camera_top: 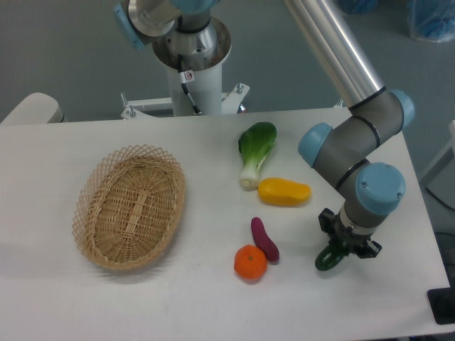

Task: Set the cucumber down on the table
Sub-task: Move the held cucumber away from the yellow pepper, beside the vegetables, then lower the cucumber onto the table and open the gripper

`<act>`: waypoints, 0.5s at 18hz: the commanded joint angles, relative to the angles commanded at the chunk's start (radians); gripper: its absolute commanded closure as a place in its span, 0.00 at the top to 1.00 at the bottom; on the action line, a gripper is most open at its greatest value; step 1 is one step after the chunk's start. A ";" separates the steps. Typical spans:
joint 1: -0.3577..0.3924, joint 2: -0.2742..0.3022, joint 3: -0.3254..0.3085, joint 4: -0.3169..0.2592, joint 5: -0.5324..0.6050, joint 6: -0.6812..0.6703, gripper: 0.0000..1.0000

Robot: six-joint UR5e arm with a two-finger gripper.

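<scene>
1. Dark green cucumber (pixel 329 258) sits clamped in the claw (pixel 345 246), low over the counter (pixel 213 305) near its right edge; contact unclear.
2. Orange (pixel 250 262), eggplant (pixel 264 239) lie left of it.
3. Basket (pixel 131 207) far left.

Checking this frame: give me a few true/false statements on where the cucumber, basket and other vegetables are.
1. The end effector grips the cucumber. True.
2. The basket holds the orange. False: the basket is empty; the orange sits on the table.
3. The eggplant lies beside the orange. True.
4. The bok choy is left of the basket. False: it lies right of it, above the yellow vegetable.
</scene>
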 joint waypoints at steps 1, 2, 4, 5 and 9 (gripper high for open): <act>0.000 0.008 0.000 -0.003 0.000 0.002 0.26; -0.002 0.015 -0.006 -0.005 -0.002 0.002 0.28; -0.002 0.025 -0.032 -0.002 -0.002 0.002 0.36; -0.003 0.028 -0.047 0.000 -0.002 0.002 0.43; -0.012 0.031 -0.077 0.009 -0.005 0.002 0.69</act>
